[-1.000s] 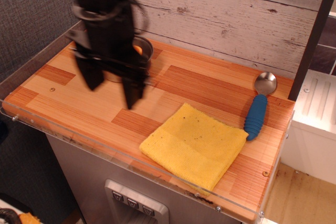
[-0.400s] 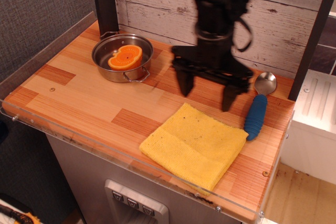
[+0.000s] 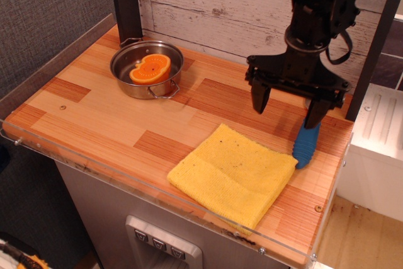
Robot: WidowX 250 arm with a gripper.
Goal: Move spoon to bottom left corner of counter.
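Observation:
The spoon lies at the right end of the wooden counter. Only the lower part of its ribbed blue handle shows; its silver bowl is hidden behind my gripper. My black gripper hangs open above the counter, just over the spoon's upper end. Its left finger is over bare wood left of the spoon and its right finger is in front of the top of the handle. It holds nothing.
A yellow cloth lies at the front right, next to the spoon handle. A small steel pot holding an orange piece stands at the back left. A clear acrylic edge runs along the counter's front. A plank wall stands behind.
My gripper has swept from the left, over the pot, to the right end of the counter and now covers the spoon's bowl. The spoon, cloth and pot have not moved.

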